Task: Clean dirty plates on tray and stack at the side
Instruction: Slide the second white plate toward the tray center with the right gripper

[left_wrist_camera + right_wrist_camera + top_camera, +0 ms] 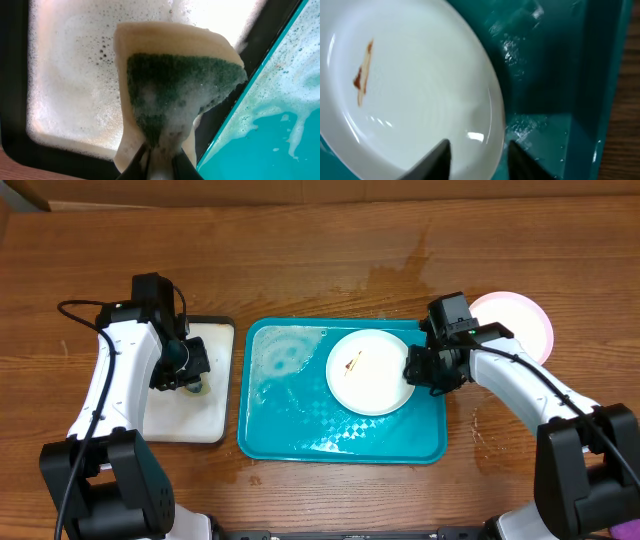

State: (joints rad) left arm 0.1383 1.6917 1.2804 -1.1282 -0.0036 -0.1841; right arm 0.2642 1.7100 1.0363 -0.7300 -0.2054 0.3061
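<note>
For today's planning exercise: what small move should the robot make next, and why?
Probably swing the left end effector, holding the soapy sponge over the white tray, onto the plate: it shows an orange smear, and the right end effector straddles its rim.

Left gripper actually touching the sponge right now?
Touching. Left wrist view: the left gripper has both fingers pressed against the sponge, pinching its narrow end with no gap.
</note>
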